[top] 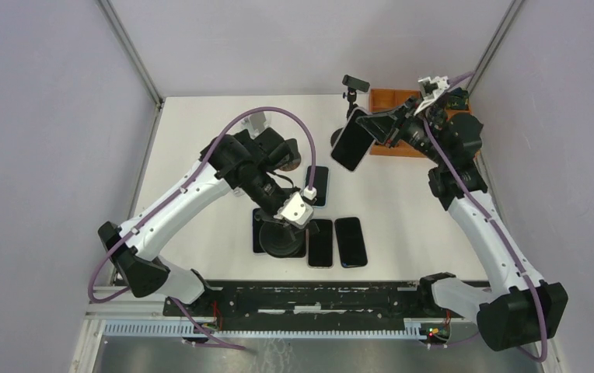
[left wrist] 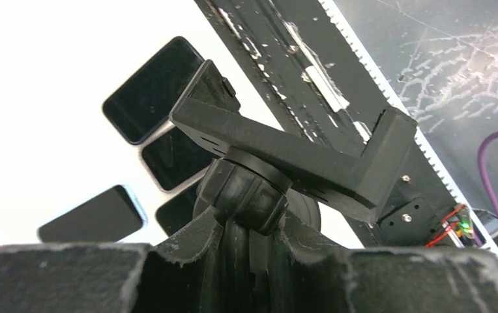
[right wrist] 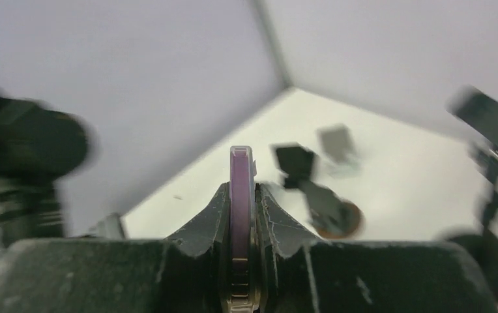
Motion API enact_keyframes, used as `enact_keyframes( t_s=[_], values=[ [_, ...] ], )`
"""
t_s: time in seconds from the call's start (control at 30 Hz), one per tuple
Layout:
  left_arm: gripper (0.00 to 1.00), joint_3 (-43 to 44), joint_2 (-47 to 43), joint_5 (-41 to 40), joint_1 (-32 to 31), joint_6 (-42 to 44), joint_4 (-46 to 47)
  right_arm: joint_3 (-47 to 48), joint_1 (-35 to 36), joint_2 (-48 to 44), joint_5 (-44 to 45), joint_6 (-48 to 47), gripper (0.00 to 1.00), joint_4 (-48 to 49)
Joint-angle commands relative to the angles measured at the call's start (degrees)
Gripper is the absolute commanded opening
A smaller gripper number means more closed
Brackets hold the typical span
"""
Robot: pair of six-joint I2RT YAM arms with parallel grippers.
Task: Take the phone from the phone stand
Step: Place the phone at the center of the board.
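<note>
My left gripper (top: 284, 225) is shut on the neck of a black phone stand (left wrist: 249, 195), just under its ball joint. The stand's L-shaped cradle (left wrist: 298, 156) is empty. Its round base (top: 282, 242) hangs in the air near the table's front. My right gripper (top: 375, 128) is shut on a dark phone (top: 352, 141) and holds it in the air at the back right. In the right wrist view the phone (right wrist: 241, 182) shows edge-on with a purple rim, between the two fingers (right wrist: 210, 222).
Several dark phones lie flat near the stand: one (top: 319, 185) behind it and two (top: 320, 242) (top: 351, 241) to its right. Another stand (top: 354, 84) rises at the back, next to a wooden tray (top: 391, 148). The grey enclosure walls are close.
</note>
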Motion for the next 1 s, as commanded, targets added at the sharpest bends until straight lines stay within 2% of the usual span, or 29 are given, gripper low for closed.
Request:
enact_keyframes(
  t_s=[0.0,0.13,0.23,0.47,0.8,0.97],
  values=[
    [0.02,5.93,-0.89,0.29,0.07,-1.89,0.05,1.77,-2.78,2.99,16.49,-19.1,0.0,-37.42],
    [0.02,6.21,-1.77,0.46,0.07,-2.05,0.05,-2.34,-3.68,5.34,22.01,-22.65,0.0,-39.15],
    [0.02,6.69,-2.51,0.92,0.07,-2.31,0.05,-4.64,-3.82,7.75,22.56,-22.83,0.0,-37.04],
    [0.02,7.16,-4.02,0.66,0.09,-4.2,0.05,-4.92,-3.81,15.89,16.14,-21.71,0.0,-30.39],
    [0.02,6.88,-5.24,1.02,0.08,-5.59,0.14,4.52,-3.76,30.15,3.47,-20.44,0.0,-28.65],
    [0.02,6.69,-5.43,1.04,0.12,-5.63,0.14,8.79,-3.57,37.2,0.31,-21.81,0.0,-32.1]
  ],
)
